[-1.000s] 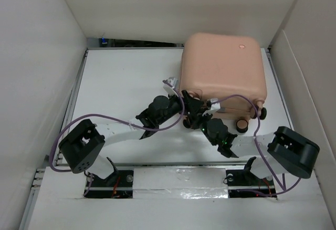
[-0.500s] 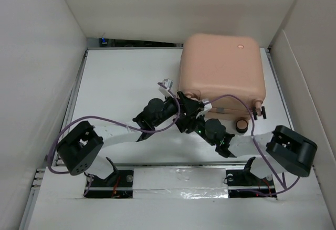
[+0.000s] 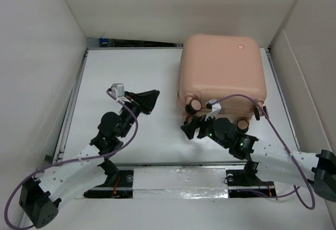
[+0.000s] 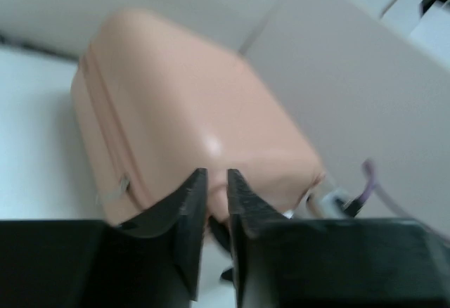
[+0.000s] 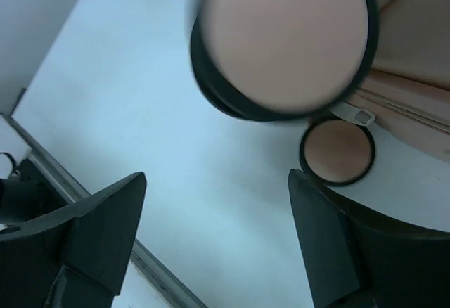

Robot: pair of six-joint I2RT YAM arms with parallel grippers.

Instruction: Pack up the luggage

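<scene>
The luggage point(image 3: 220, 67) is a closed peach-pink hard-shell suitcase lying flat at the back right of the white table point(image 3: 131, 72), its caster wheels point(image 3: 193, 104) facing the arms. My left gripper point(image 3: 153, 97) hangs to the left of it, well apart. In the left wrist view that gripper point(image 4: 216, 174) points at the luggage point(image 4: 190, 111) with only a narrow gap between its jaws and nothing in it. My right gripper point(image 3: 189, 125) sits just in front of the near-left wheel. It point(image 5: 216, 174) stands wide open over bare table, with two wheels point(image 5: 281, 41) point(image 5: 337, 151) just beyond its fingertips.
White walls point(image 3: 42, 56) enclose the table on the left, back and right. A metal rail point(image 3: 178, 164) runs along the near edge. Purple cables point(image 3: 247, 100) loop from both wrists, the right one over the suitcase's wheel end.
Both grippers were together at the suitcase's near-left corner. The left arm has swung back to the left and narrowed its jaws. The right gripper went from shut to wide open.
</scene>
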